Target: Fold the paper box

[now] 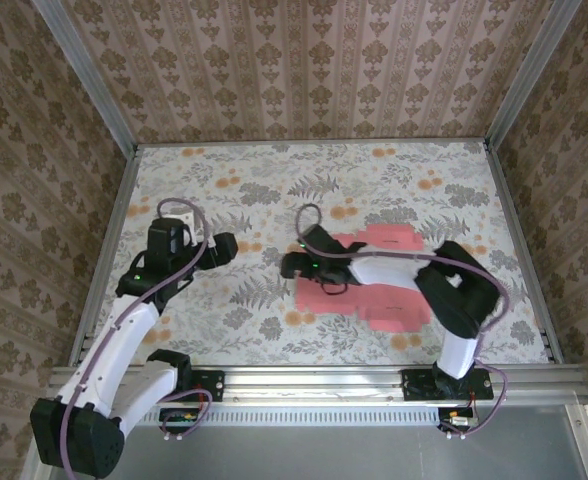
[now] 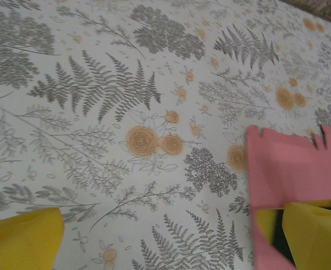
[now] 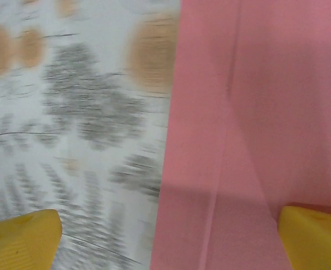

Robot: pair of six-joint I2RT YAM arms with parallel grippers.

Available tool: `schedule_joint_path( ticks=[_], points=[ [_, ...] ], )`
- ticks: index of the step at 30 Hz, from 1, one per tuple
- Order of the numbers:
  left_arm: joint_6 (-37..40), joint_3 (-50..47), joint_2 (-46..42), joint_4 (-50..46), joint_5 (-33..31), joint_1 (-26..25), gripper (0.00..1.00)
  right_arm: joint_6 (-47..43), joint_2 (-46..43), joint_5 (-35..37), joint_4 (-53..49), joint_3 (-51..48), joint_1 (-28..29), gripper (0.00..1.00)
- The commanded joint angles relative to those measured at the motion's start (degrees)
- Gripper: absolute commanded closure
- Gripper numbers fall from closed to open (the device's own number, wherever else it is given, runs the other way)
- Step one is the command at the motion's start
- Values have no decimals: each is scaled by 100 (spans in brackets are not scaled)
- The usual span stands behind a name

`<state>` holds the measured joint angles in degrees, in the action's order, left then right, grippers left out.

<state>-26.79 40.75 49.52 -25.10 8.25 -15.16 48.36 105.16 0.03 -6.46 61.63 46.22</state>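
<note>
The paper box [image 1: 379,285] is a flat salmon-pink die-cut sheet lying on the flower-patterned table [image 1: 224,170], right of centre. My right arm reaches leftward across it, and the right gripper [image 1: 287,266] sits just past the sheet's left edge. In the right wrist view the paper box [image 3: 255,112] covers the right half, its edge running between the wide-apart yellow fingers [image 3: 22,236] of the open right gripper [image 3: 168,236]; this view is blurred. My left gripper [image 1: 227,245] stands left of the sheet, open and holding nothing. The left wrist view shows the left gripper [image 2: 171,230] facing the paper box's [image 2: 295,169] notched edge.
Metal rails [image 1: 104,250] border the table on the left and right, and patterned walls [image 1: 314,70] close in the back and sides. The arm bases sit on a rail [image 1: 304,380] at the near edge.
</note>
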Motion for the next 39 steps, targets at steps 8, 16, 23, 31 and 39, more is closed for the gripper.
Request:
schedule_joint_path(
  ticks=[8, 16, 23, 31, 39],
  points=[
    [121, 381, -736, -767, 415, 580, 0, -561, 320, -276, -307, 1182, 445, 0],
    [91, 172, -450, -45, 1158, 326, 0, -484, -1642, -197, -682, -564, -204, 0],
    [196, 199, 551, 467, 1286, -822, 0, -288, -3356, -226, -1145, -1989, -1088, 0],
    [7, 515, 2362, 1027, 1573, -1718, 0, -165, -3972, -665, -1076, -2756, -1674, 0],
    [-219, 596, 3368, 1459, 1739, -2038, 0, -60, -3646, -855, -600, -3058, -1879, 0]
  ],
)
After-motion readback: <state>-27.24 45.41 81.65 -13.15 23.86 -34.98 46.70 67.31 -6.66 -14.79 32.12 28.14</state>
